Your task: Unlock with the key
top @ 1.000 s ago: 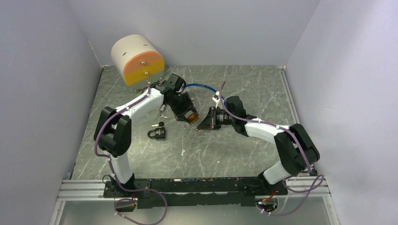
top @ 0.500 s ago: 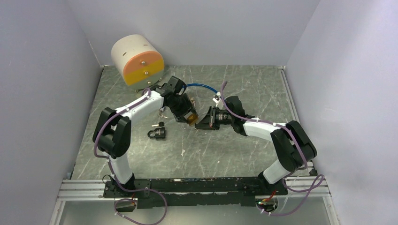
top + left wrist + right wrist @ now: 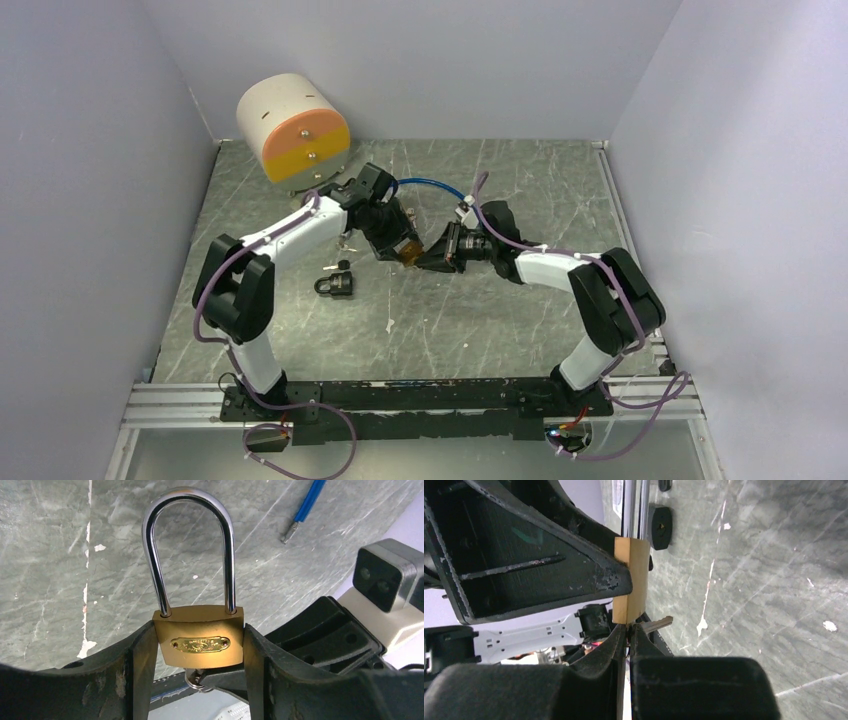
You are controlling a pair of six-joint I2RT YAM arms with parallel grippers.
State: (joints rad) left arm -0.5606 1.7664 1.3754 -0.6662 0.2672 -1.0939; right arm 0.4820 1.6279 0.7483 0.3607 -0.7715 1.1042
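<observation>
From above, your left hand point(image 3: 404, 250) and right hand point(image 3: 436, 256) meet over the tabletop point(image 3: 500, 315). Left wrist: padlock point(image 3: 200, 643) clamped by its brass sides (probably heavy, slick). Right wrist: thin, stiff key point(image 3: 655, 625) pinched at its bow, at the padlock's underside.

Padlock point(image 3: 198, 642) body satin brass; shackle point(image 3: 153, 555) glossy chrome. Table point(image 3: 50, 555) matt, marbled. Left claw fingers point(image 3: 125, 675) scuffed black plastic.

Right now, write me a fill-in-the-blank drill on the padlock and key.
The left jaws clamp the brass padlock by its ___.
Its shackle is ___.
The right jaws pinch the ___ below its body.
The second padlock on the table is ___.
Missing: body; closed; key; black.
</observation>
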